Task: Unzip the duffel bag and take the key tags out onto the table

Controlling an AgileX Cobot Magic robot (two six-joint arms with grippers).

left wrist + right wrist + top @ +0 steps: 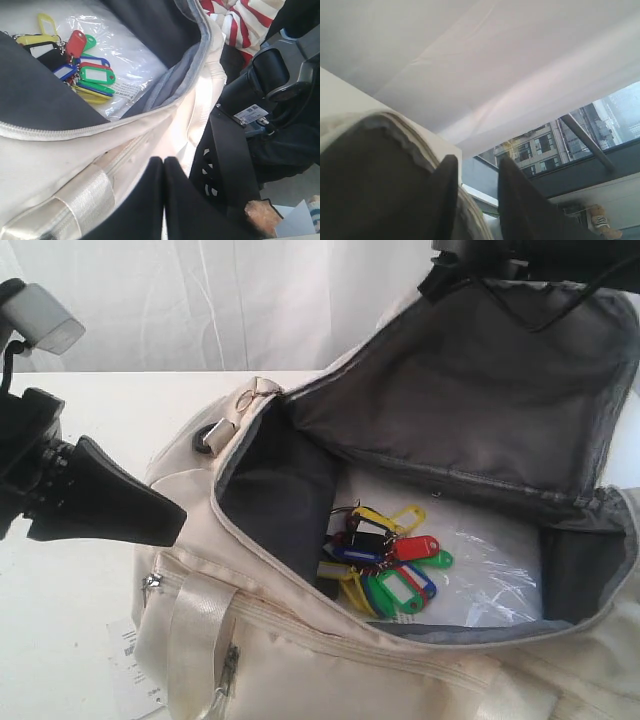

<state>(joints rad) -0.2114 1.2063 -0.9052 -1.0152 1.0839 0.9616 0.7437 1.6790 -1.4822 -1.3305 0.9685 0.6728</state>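
Duffel bag (300, 660): occupies the centre and right of the exterior view and rests on the white counter (90, 420). The main compartment is unzipped. Its lid flap (470, 390) stands raised at upper right, with the dark grey lining exposed.

Key tags (385, 560): located inside the open compartment, at centre frame. The bunch comprises red, yellow, green and blue tags on metal rings. It lies on a clear plastic packet (490, 580) on the bag floor. No tag is on the counter.

Left pincer (165, 515): positioned at the left edge of the exterior view, just beside the bag's end wall. Its fingers are clenched together and the bag's fabric is most likely between them.

Right pincer (477, 162): positioned at the top of the raised flap. Its fingers stand apart, with daylight visible between them. The flap's rim lies beside one finger (445, 200). Contact with the fabric cannot be confirmed.

Paper label (135, 665): a white barcode label lies on the counter at lower left, beside the bag.
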